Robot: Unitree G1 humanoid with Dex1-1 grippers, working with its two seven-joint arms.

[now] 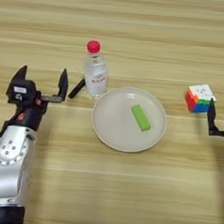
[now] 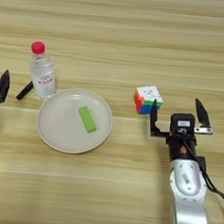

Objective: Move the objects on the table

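Both grippers spread wide and empty above the table.

Left gripper shows whole only in the left eye view, right gripper only in the right. Plate holds a green block. Behind it stands the bottle, the pen partly hidden beside it; cube lies just beyond the right fingers.

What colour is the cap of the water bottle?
Red cap; it shows best in the left eye view.
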